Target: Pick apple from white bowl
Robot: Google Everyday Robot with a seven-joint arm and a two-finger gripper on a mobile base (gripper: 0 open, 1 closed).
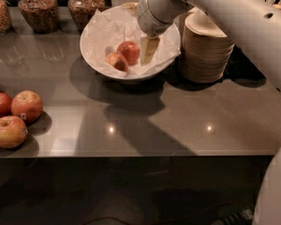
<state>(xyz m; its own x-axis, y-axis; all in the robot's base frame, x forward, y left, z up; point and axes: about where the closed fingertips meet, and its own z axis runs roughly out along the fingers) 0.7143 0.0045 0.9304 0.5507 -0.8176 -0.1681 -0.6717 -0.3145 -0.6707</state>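
Observation:
The white bowl (96, 55), lined with crinkled white paper, stands at the back middle of the dark counter. The deep red apple (129, 51) lies inside it near the middle. A paler yellowish-orange apple (116, 61) lies against its front left. My gripper (148, 49) reaches down into the bowl from the upper right, right beside the red apple on its right side. The white arm crosses the top right of the view and hides the bowl's back right rim.
A tall stack of cream disposable bowls (207, 50) stands just right of the white bowl. Glass jars (36, 9) line the back left. Several larger red-yellow apples (26, 105) lie at the left edge. The counter's front edge (131, 154) runs across the lower view.

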